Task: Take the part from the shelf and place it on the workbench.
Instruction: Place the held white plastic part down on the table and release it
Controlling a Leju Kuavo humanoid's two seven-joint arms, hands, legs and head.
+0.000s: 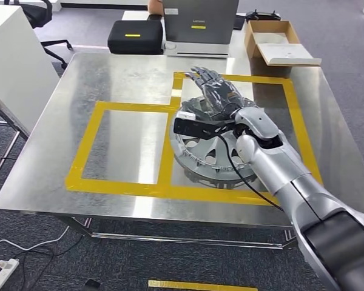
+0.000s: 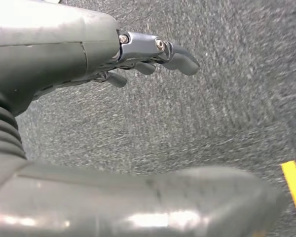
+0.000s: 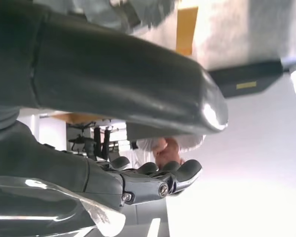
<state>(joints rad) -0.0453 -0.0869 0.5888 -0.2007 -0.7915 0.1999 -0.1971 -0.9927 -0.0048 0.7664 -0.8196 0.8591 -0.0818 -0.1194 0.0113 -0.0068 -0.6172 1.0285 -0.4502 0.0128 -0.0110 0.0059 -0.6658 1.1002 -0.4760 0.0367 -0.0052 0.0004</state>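
The right hand (image 1: 216,91) hovers over the far side of the part (image 1: 212,142) with its fingers stretched out flat and apart, holding nothing, while the left hand (image 2: 154,52) hangs over grey carpet, its fingers loosely extended and empty. The part, a round grey metal disc with ribs and openings like a wheel, lies flat on the steel counter (image 1: 125,79) inside the right-hand box of yellow tape (image 1: 125,182). It looks stiff, fairly heavy and smooth, so the raised rim or an opening between ribs would likely give the surest hold.
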